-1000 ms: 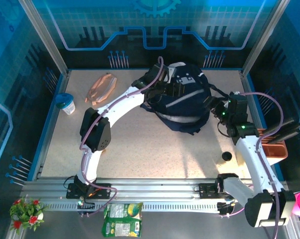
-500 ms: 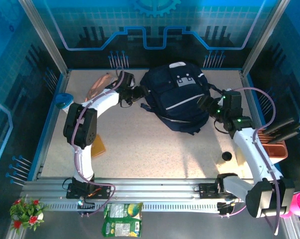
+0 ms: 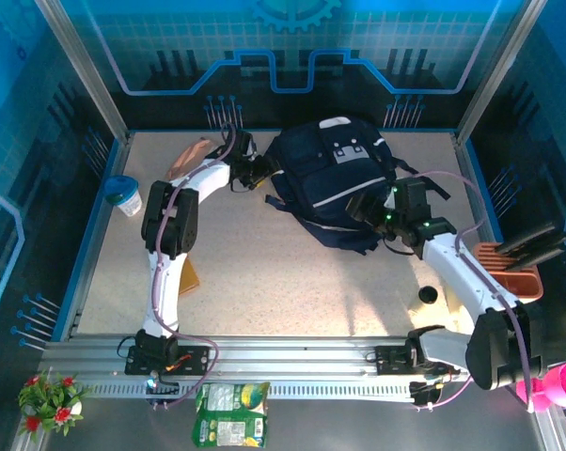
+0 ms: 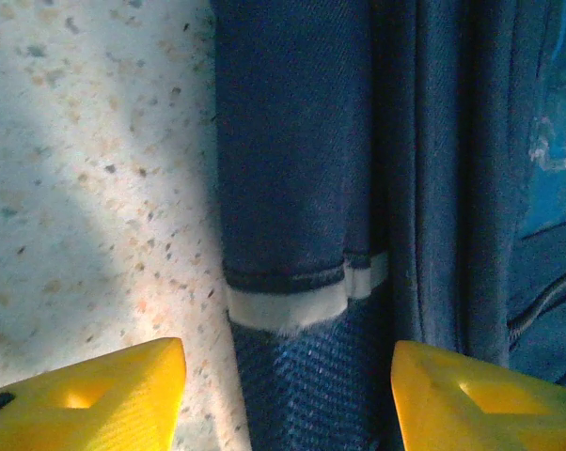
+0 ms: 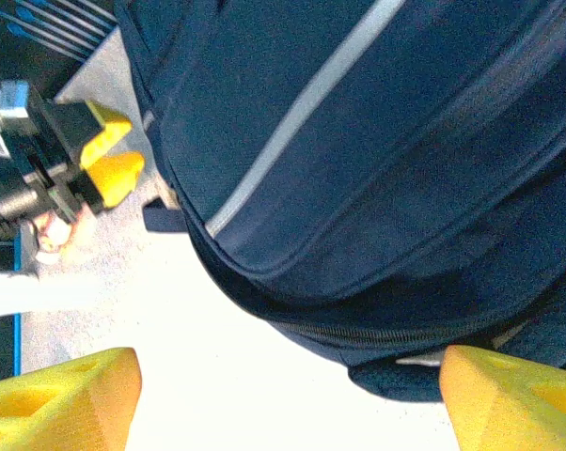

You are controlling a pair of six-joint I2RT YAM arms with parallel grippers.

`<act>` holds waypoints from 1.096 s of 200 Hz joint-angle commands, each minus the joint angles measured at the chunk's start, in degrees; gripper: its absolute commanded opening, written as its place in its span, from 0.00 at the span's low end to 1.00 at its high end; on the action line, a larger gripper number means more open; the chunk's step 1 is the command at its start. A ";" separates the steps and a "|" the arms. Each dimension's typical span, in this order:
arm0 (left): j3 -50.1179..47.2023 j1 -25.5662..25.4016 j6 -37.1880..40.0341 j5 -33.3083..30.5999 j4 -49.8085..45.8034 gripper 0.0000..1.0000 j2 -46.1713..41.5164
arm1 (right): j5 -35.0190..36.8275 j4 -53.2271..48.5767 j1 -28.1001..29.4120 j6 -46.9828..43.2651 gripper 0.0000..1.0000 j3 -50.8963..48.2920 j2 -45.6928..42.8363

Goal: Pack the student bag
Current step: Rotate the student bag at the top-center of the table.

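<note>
The navy backpack (image 3: 335,183) lies at the upper centre of the table (image 3: 292,282). The left gripper (image 3: 260,175) is at its left edge and the right gripper (image 3: 360,209) at its lower right. A light-coloured jar with a black top (image 3: 427,295) sits in the lower right.

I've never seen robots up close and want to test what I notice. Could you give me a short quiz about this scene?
1. True or false: the backpack lies between the left tool and the right tool.
2. Which lies closest to the right arm? A: cup with a blue lid. B: small jar with a black top. C: green packet.
3. What colour are the tools' fingertips?
Key: 1 true; 2 B; 3 yellow.
</note>
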 commanded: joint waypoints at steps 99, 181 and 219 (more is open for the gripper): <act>7.73 -1.05 0.15 5.01 -4.79 0.12 5.51 | -0.77 5.05 4.05 -0.06 0.78 4.79 13.15; -15.61 -0.17 0.64 -0.04 3.21 0.00 -18.49 | 0.70 5.43 3.96 -3.50 0.75 13.21 26.97; -30.71 -0.08 -2.28 -2.09 7.42 0.00 -31.24 | 0.29 7.00 3.94 -5.95 0.74 18.71 32.37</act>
